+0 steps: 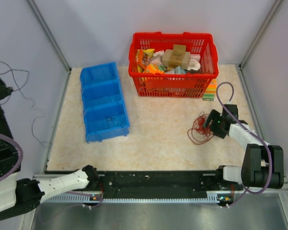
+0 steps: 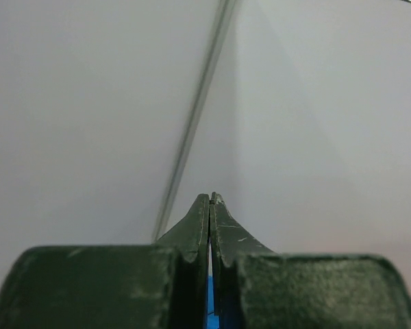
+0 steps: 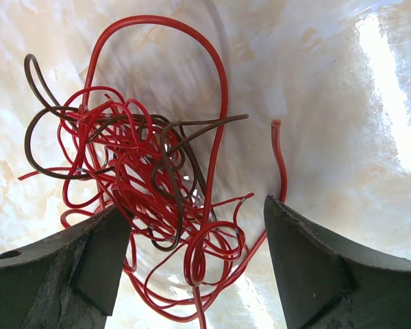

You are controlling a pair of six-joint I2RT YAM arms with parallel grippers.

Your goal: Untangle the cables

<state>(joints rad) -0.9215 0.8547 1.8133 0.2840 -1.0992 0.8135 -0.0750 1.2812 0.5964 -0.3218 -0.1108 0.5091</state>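
The cables (image 1: 199,130) lie as a loose tangle of thin red and dark-red wires on the marbled tabletop at the right. In the right wrist view the cables (image 3: 144,171) spread between and ahead of my fingers, with one red end (image 3: 277,125) sticking out free. My right gripper (image 1: 211,125) hovers low at the bundle's right side. Seen from its wrist, the right gripper (image 3: 195,209) is open, its jaws wide on either side of several loops and pinching nothing. My left gripper (image 1: 92,173) is raised high at the left. The left gripper (image 2: 211,199) is shut on a thin dark wire, facing a grey wall.
A red basket (image 1: 136,61) full of packets stands at the back. A blue three-compartment bin (image 1: 104,103) sits left of centre, and a striped block (image 1: 210,91) lies beside the basket's right corner. Grey walls enclose the table on three sides.
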